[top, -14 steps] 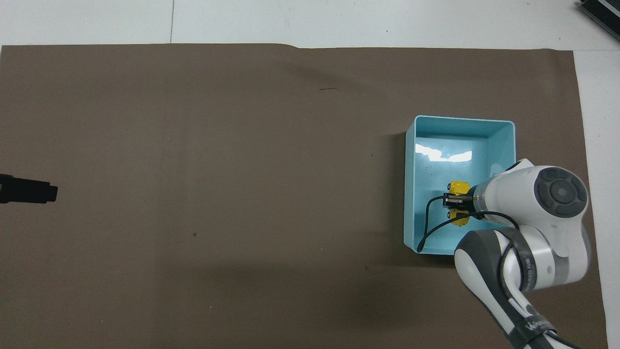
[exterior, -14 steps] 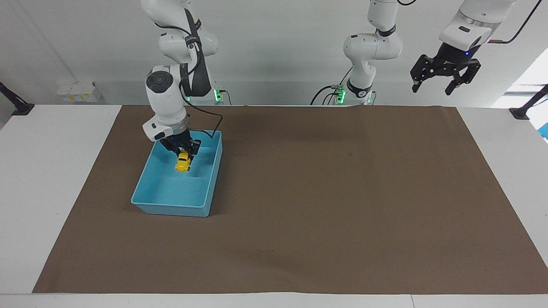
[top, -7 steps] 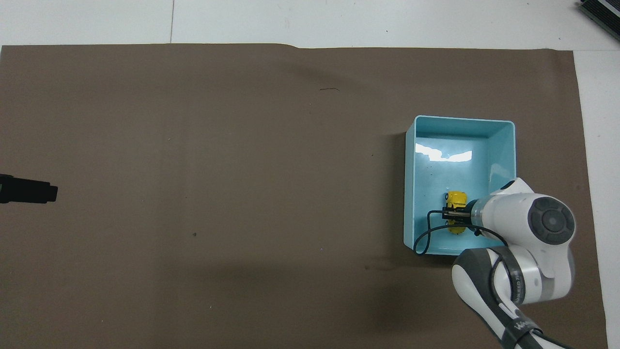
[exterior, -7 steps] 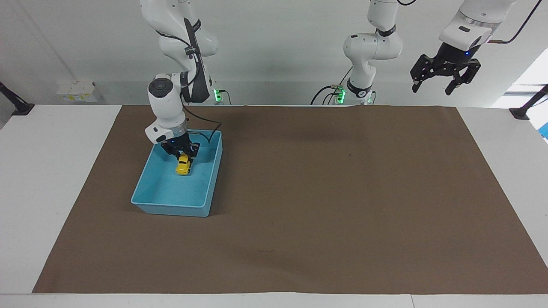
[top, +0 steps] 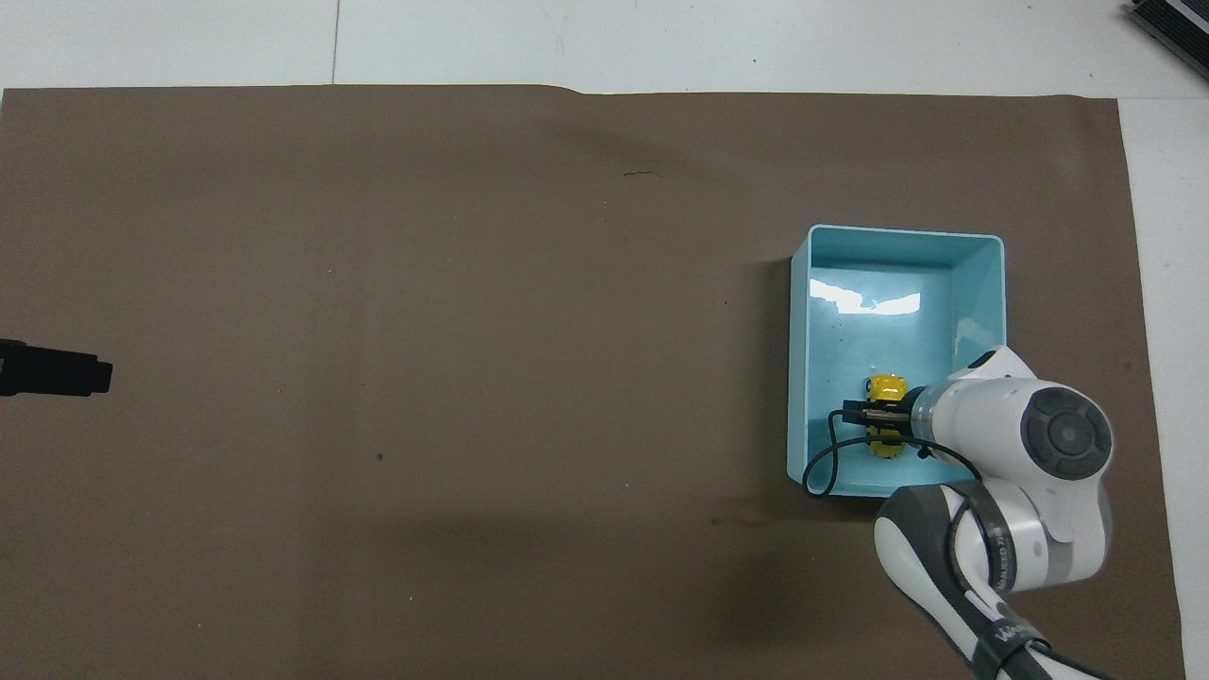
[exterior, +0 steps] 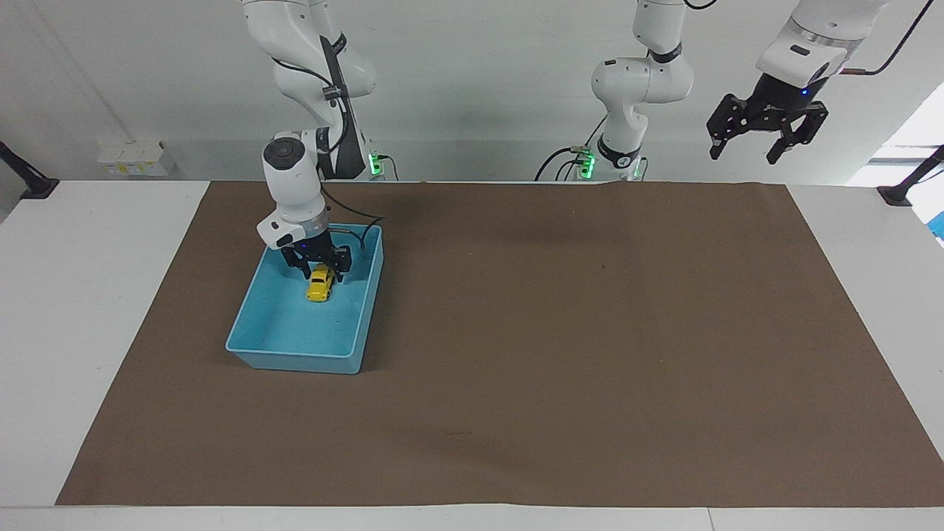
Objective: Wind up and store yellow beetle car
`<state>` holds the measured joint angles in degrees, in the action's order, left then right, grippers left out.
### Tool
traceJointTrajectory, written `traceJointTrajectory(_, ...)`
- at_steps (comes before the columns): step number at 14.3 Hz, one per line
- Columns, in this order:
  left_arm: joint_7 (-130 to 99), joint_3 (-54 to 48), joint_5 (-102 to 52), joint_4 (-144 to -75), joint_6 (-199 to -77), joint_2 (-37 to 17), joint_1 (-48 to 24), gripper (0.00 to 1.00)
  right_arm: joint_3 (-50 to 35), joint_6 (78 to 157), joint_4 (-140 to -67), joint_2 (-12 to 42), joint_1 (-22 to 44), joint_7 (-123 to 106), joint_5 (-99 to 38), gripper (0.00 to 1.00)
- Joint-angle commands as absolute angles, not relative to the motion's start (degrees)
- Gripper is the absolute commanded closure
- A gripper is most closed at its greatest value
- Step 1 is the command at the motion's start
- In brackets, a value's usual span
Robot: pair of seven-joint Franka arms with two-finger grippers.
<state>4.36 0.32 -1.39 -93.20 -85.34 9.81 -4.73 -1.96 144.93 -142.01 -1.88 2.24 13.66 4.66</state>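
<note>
Your right gripper (exterior: 319, 266) sits low inside the blue bin (exterior: 254, 345), directly over the yellow beetle car (exterior: 319, 285). In the facing view its fingers stand spread to either side of the car's end nearer the robots, with a gap showing between each finger and the yellow body; read this as a gripper that has let go and holds nothing. In the overhead view the gripper (top: 874, 416) crosses the middle of the car (top: 886, 388), so contact cannot be judged from there.

The car rests on the bin floor, in the half of the bin nearer the robots, its long axis running roughly along the bin's length. The bin (top: 802, 359) stands on the brown mat toward the right arm's end of the table (exterior: 96, 295).

Your left gripper (exterior: 765, 131) waits high above the left arm's end of the table, fingers spread wide and empty; only its dark tip (top: 57, 368) enters the overhead view.

Step in hand: the storing step, at the point of release. Judged from how things lie, the task looks nearly complete.

Next move: raise the right gripper straight up, keeping the fingers spread, so that neither finger catches the car or the bin wall nearest the robots, beside which its cable hangs.
</note>
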Motion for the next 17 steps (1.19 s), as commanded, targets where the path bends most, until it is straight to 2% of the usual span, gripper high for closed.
traceJointTrajectory(1,4.8,-0.4,-1.5,-92.0,-83.8,9.7,-3.3,0.00,-2.2,135.5,-134.2,-2.1,1.4,10.5,3.4,0.00)
traceJointTrajectory(7,4.8,-0.4,-1.5,-92.0,-83.8,9.7,-3.3,0.00,-2.1,115.7,-114.7,0.3,-1.7,5.5,3.2,0.00)
traceJointTrajectory(17,4.8,-0.4,-1.5,-92.0,-83.8,9.7,-3.3,0.00,-2.0,88.5,-90.6,0.6,-5.0,9.7,-0.3,0.00)
